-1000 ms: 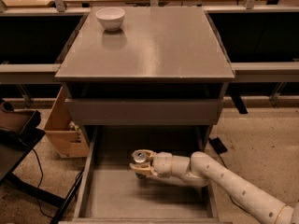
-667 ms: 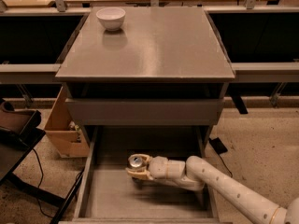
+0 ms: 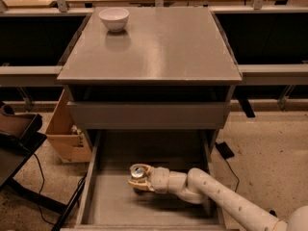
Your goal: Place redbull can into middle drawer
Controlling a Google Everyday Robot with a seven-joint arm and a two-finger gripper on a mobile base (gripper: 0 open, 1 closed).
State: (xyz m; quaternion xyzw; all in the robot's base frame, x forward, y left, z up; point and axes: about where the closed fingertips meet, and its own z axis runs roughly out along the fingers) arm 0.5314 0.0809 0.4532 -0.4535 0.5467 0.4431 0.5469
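The middle drawer (image 3: 110, 206) is pulled out at the bottom of the camera view, a wide shallow grey tray with low side walls. The redbull can (image 3: 139, 173) stands upright inside it, near the middle, its shiny silver top showing. My gripper (image 3: 137, 181) reaches in from the lower right on a white arm and is shut on the redbull can, holding it at or just above the drawer floor.
A white bowl (image 3: 114, 18) sits at the back left of the grey cabinet top (image 3: 159, 47). A closed drawer front (image 3: 147, 114) is above the open drawer. A cardboard box (image 3: 67, 136) stands left of the cabinet, a dark chair (image 3: 17, 134) further left.
My gripper has moved the can a little to the left and slightly lower inside the drawer. The grip on the can has not changed.
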